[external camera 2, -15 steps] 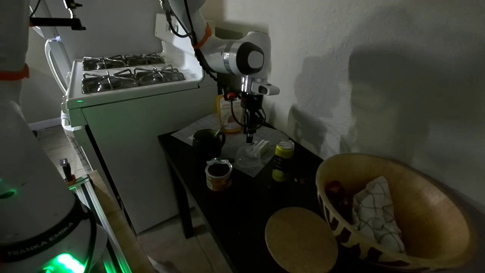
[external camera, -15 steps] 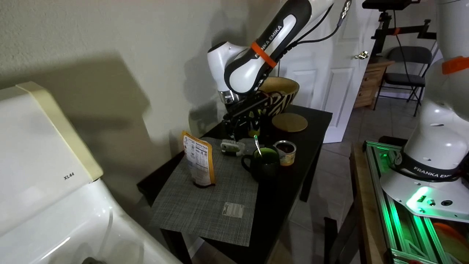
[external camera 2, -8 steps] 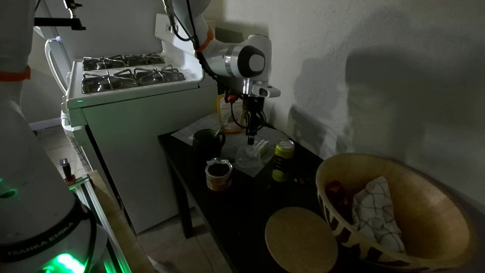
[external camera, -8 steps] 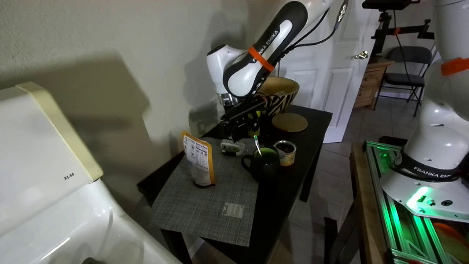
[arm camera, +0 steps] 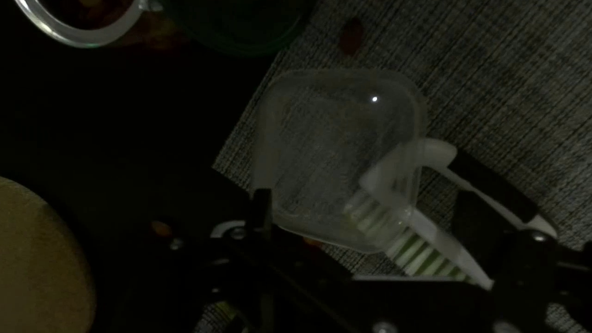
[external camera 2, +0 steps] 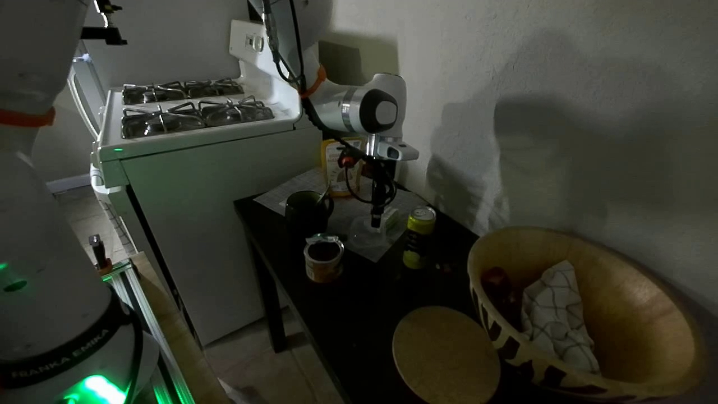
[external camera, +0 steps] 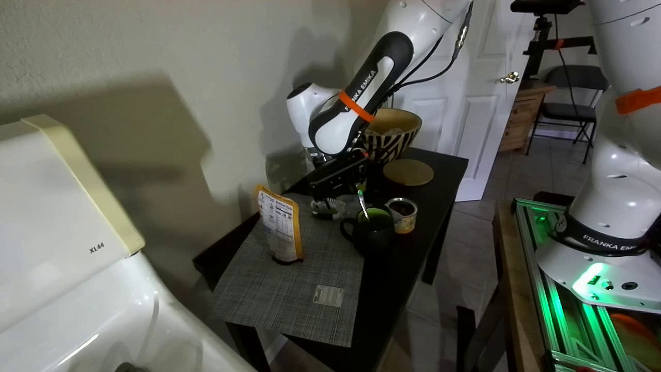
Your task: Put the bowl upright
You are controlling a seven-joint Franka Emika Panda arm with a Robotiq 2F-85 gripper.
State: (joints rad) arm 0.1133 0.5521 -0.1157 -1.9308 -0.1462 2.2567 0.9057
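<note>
The clear plastic bowl (arm camera: 319,138) lies on the edge of the grey placemat. It shows faintly in both exterior views (external camera 2: 364,233) (external camera: 350,205). A white and green scrub brush (arm camera: 425,254) lies at its corner and shows through the clear wall; I cannot tell clearly which way up the bowl is. My gripper (arm camera: 366,201) is open in the wrist view, one dark finger at the bowl's lower left edge, the other beyond the brush. In both exterior views the gripper (external camera 2: 376,221) (external camera: 325,195) points down just above bowl and brush. Touching cannot be told.
A dark mug (external camera: 369,232) with a spoon and an opened cup (external camera 2: 324,259) stand beside the bowl. A yellow-green can (external camera 2: 418,235), a pouch (external camera: 281,227), a round board (external camera 2: 446,353) and a large wooden bowl (external camera 2: 634,314) with a cloth share the table. The wall is close behind.
The gripper has moved down toward the clear bowl and brush, and slightly toward the can. The objects on the table have not visibly moved.
</note>
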